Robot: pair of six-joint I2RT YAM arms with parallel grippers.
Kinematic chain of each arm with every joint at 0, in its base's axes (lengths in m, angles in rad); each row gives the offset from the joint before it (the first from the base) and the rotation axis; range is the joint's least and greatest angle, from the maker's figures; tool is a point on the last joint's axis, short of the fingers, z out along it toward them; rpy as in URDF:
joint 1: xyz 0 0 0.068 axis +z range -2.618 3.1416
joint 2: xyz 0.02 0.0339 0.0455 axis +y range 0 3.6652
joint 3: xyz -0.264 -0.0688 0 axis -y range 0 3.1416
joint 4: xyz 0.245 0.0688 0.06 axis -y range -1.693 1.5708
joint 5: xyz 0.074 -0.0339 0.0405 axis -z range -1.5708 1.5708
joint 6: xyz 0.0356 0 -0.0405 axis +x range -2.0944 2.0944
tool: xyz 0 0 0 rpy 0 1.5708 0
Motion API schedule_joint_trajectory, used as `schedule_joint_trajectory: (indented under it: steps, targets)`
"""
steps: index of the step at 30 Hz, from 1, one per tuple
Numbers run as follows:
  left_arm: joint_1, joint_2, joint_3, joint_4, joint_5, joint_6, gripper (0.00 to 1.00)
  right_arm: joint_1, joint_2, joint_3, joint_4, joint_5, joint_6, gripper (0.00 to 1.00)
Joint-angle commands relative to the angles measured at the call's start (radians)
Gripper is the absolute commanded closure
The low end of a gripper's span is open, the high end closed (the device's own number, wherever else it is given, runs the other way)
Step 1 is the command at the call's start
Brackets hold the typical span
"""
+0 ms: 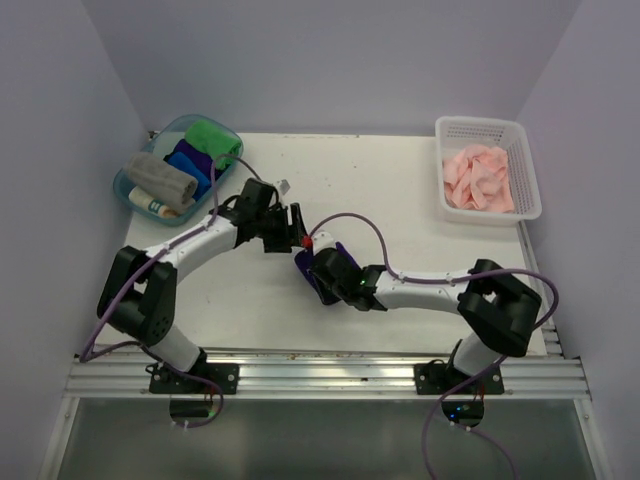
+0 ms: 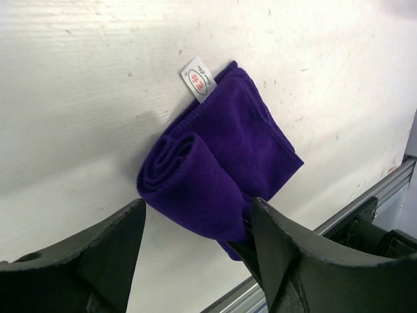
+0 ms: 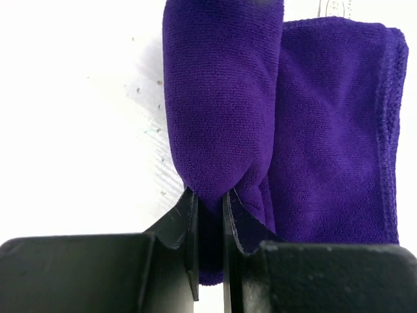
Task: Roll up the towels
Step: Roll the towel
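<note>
The dark purple towel point(image 2: 221, 150) lies on the white table, its near part rolled up and the rest flat, with a white tag point(image 2: 197, 79) at its far corner. My right gripper point(image 3: 208, 199) is shut on one end of the roll point(image 3: 221, 98). The left gripper point(image 2: 199, 203) is open and hovers near the other end of the roll, its left finger point(image 2: 120, 241) clear of the cloth. In the top view both grippers point(image 1: 293, 228) point(image 1: 322, 262) meet over the towel point(image 1: 303, 268) at mid-table. A rolled grey towel point(image 1: 160, 178) lies in the bin. Pale pink towels point(image 1: 478, 178) fill the basket.
A blue bin point(image 1: 125, 190) at the back left also holds rolled blue point(image 1: 187, 160) and green point(image 1: 212, 140) cloths. A white basket point(image 1: 525, 170) stands at the back right. The metal rail point(image 1: 320, 375) runs along the table's near edge, in front of the towel.
</note>
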Motion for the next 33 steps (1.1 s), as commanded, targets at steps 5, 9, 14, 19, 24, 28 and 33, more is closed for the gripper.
schedule_joint_trajectory:
  steps: [5,9,14,19,24,28,33]
  targets:
    - [0.025,-0.106,-0.084,0.008,-0.008,0.009,0.18,-0.114,-0.1,-0.101,0.082,-0.313,0.073,1.0]
    - [0.023,-0.102,-0.121,0.06,0.018,-0.005,0.14,-0.169,-0.114,-0.135,0.138,-0.439,0.101,1.0]
    - [0.013,-0.079,-0.145,0.105,0.043,-0.023,0.12,-0.235,-0.119,-0.184,0.223,-0.562,0.154,1.0]
    - [-0.001,-0.051,-0.153,0.154,0.058,-0.045,0.11,-0.304,-0.108,-0.233,0.303,-0.698,0.213,1.0]
    - [-0.021,-0.013,-0.155,0.198,0.063,-0.068,0.12,-0.355,-0.071,-0.272,0.408,-0.807,0.266,1.0]
    - [-0.033,0.012,-0.159,0.229,0.066,-0.094,0.13,-0.39,-0.033,-0.302,0.488,-0.872,0.317,1.0]
    - [-0.052,0.061,-0.164,0.269,0.058,-0.127,0.18,-0.403,0.005,-0.31,0.537,-0.901,0.345,1.0]
